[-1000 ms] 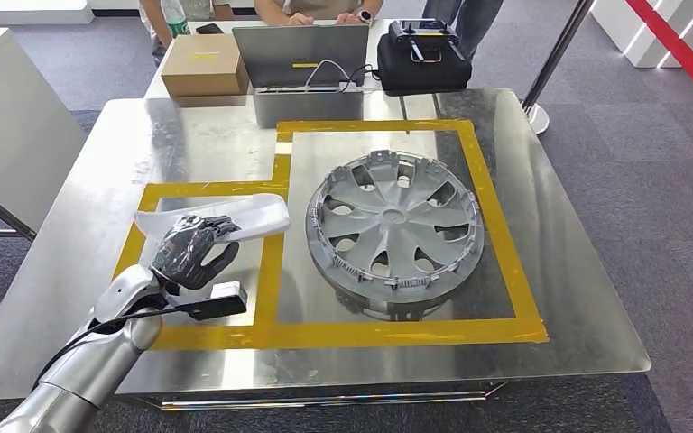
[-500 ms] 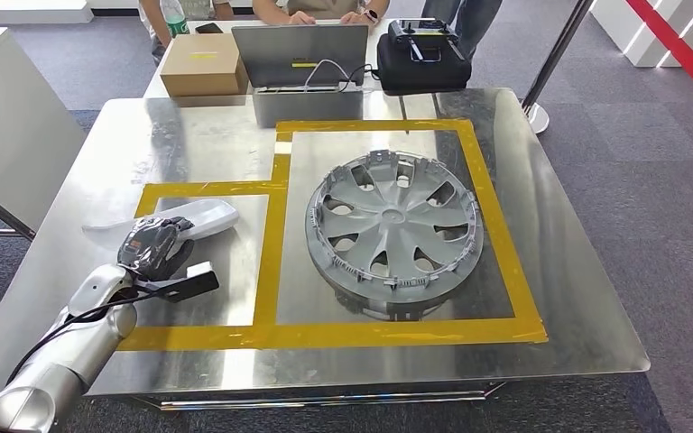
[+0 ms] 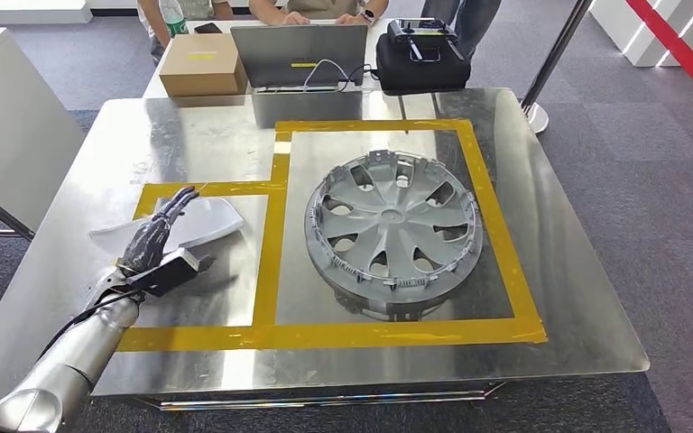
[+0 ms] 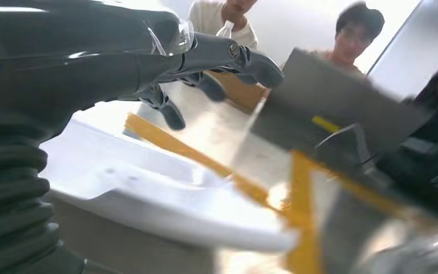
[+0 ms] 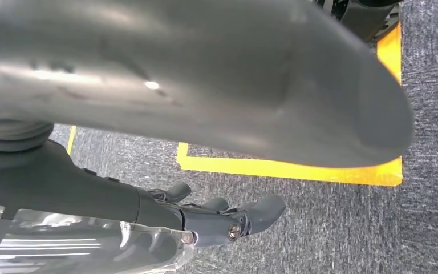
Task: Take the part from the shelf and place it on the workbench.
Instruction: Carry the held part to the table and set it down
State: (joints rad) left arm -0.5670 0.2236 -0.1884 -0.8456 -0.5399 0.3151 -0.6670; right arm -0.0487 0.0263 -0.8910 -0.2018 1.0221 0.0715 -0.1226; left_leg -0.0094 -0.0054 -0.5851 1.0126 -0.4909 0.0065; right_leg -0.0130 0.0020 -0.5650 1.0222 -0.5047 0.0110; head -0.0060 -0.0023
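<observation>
White moulded part (image 3: 173, 225) on steel workbench (image 3: 577, 271).
Left hand (image 3: 155, 236) flat, fingers spread, empty; ribbed silver hubcap (image 3: 393, 231) at three o'clock.

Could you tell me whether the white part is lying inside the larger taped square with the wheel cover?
No, the white part lies in the smaller taped square, beside the wheel cover.

The workbench (image 3: 559, 271) is bare metal, brushed and shiny, with blurred reflections; glossy yellow tape (image 3: 496, 225) marks it; the part (image 3: 194, 224) looks like smooth white plastic, faintly glossy; the wheel cover (image 3: 394, 233) is matt silver-grey plastic; the box (image 3: 202, 63) is dull brown cardboard; the left hand (image 3: 155, 236) has dark, shiny fingers (image 4: 228, 54); the floor (image 5: 342, 228) is rough grey carpet.
</observation>
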